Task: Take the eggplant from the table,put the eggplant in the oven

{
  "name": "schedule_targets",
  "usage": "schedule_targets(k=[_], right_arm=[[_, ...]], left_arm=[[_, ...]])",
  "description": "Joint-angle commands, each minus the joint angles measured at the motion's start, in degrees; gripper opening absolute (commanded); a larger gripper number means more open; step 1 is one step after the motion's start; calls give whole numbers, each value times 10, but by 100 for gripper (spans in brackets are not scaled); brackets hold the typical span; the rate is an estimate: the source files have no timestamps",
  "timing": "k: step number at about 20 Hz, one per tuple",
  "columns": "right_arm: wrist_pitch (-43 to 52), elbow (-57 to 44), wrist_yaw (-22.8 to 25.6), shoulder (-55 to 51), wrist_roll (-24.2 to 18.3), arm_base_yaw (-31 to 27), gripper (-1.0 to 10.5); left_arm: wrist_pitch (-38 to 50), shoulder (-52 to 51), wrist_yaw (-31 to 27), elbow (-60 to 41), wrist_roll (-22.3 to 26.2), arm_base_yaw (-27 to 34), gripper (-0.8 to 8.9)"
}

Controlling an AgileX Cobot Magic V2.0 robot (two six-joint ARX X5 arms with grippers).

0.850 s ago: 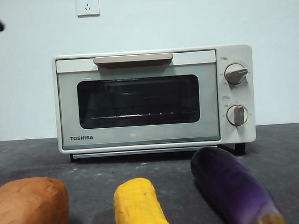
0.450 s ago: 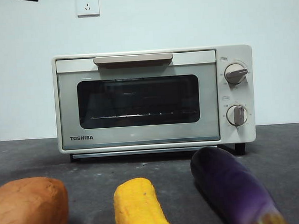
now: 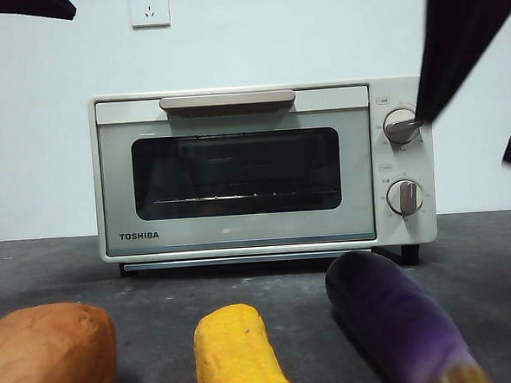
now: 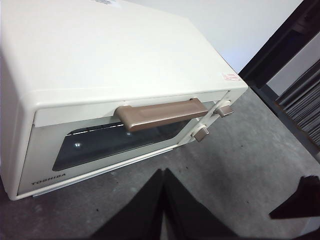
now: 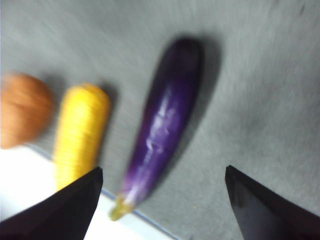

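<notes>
The glossy purple eggplant (image 3: 398, 322) lies on the dark grey table (image 3: 494, 255) in front of the oven's right side, its greenish stem end toward the near edge. In the right wrist view the eggplant (image 5: 165, 125) lies lengthwise below my right gripper (image 5: 162, 171), which is open and hangs well above it with nothing between its jaws. That gripper (image 3: 465, 140) shows large and dark at the upper right of the front view. The cream TOSHIBA oven (image 3: 237, 171) stands behind with its door closed. My left gripper (image 4: 162, 172) is shut and empty in the air in front of the oven (image 4: 100, 55), away from its beige handle (image 4: 162, 114).
A yellow corn cob (image 3: 235, 353) lies left of the eggplant and an orange-brown sweet potato (image 3: 49, 356) further left, both near the table's front edge. The corn (image 5: 80, 132) lies close alongside the eggplant. A wall stands behind the oven.
My right arm has come down into the front view at the upper right. The left arm's black tip at the top left has shifted to the right along the top edge.
</notes>
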Motion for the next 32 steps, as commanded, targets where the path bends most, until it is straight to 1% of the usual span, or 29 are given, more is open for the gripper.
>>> schedule_targets(k=[1,2,3,8,11,13,14,15,19,21,23,24,27,28,30,31,32], right_arm=[[15,9,40,63,58,43,394],[28,9,61,91,67,55,394],[41,9,65,110,69,59,394],[130,9,60,195,69,60,394],[161,9,47,228,70,60,394],[171,9,47,244,70,60,388],[173,9,49,249,71,60,368],[173,9,60,254,73,60,330],[171,9,66,254,77,60,146],[171,10,64,250,77,60,110],[158,16,65,222,76,60,110],[149,21,64,194,69,60,110],[112,26,65,97,48,60,110],[100,27,73,60,43,59,110],[80,27,105,-12,36,59,110],[73,27,124,-46,33,59,110],[64,27,145,-76,22,59,110]], left_arm=[[5,4,-2,12,15,-3,7],[5,4,-2,12,17,-3,7],[5,4,-2,12,17,-3,7],[5,4,-2,12,17,-3,7],[5,4,-2,12,17,-3,7],[4,4,-2,12,17,-3,7],[4,4,-2,12,17,-3,7],[4,4,-2,12,17,-3,7],[3,4,-2,12,17,-3,7],[3,4,-2,12,16,-3,7],[7,4,-2,12,13,-5,7],[9,5,-3,12,5,-9,7],[6,28,-17,33,5,-31,7],[5,45,-17,45,5,-40,7],[5,89,-17,72,6,-61,7],[5,115,-26,89,10,-74,7],[0,141,-45,109,17,-86,7]])
